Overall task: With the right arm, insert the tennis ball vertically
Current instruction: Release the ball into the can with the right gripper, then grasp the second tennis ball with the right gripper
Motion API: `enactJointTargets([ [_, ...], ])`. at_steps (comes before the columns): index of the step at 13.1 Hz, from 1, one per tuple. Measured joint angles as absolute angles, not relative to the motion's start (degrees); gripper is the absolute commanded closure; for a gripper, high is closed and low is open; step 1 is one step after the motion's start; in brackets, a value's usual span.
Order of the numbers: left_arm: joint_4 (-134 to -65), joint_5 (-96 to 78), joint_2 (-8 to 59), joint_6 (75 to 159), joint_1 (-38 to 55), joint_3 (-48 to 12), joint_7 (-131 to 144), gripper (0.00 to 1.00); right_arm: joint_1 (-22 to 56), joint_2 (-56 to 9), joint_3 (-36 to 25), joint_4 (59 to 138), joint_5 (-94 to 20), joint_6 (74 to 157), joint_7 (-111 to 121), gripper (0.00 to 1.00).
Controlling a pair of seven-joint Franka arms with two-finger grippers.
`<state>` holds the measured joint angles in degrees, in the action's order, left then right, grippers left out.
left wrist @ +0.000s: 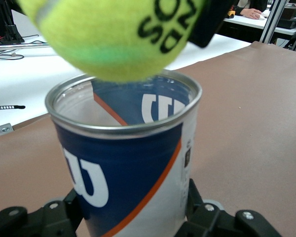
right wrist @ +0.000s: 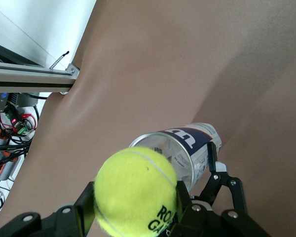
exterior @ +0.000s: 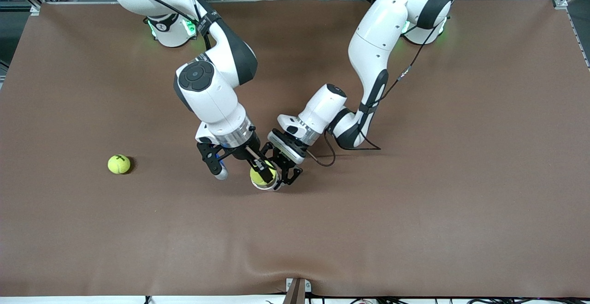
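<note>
At the front view's centre, the right gripper (exterior: 263,169) pinches a tennis ball (exterior: 262,175) over an open can (left wrist: 133,173) clamped upright by the left gripper (exterior: 286,171).

The right arm (exterior: 209,87) reaches down from its base at the top of the front view, wrist pointing straight down, and the right gripper (exterior: 262,171) is clamped on a ball (right wrist: 136,192). The left arm (exterior: 368,64) bends low over the table, its wrist tilted sideways toward the right arm, and the left gripper (exterior: 282,175) is closed around a can (left wrist: 133,177), the two grippers almost touching
</note>
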<state>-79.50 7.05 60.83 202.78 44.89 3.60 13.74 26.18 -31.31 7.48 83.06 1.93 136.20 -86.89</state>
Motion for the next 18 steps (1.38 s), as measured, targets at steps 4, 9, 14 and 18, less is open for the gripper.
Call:
enactJointTargets([
  [4,-79.4,7.0,60.9,202.8,44.9,3.6,13.7,0.19,26.0,-31.5,7.3,83.1,1.9,136.2,-86.9,0.00],
  [9,-79.4,7.0,60.9,202.9,44.9,3.7,13.7,0.19,25.8,-31.5,7.2,82.9,2.0,135.7,-86.5,0.00],
  [14,-79.4,7.0,61.0,202.9,45.0,3.7,13.7,0.15,18.3,-25.4,5.1,80.8,2.5,105.8,-56.7,0.00],
  [18,-79.3,7.0,61.0,202.9,45.2,3.7,13.7,0.13,11.8,-22.3,-3.6,84.6,2.5,95.6,-24.4,0.00],
])
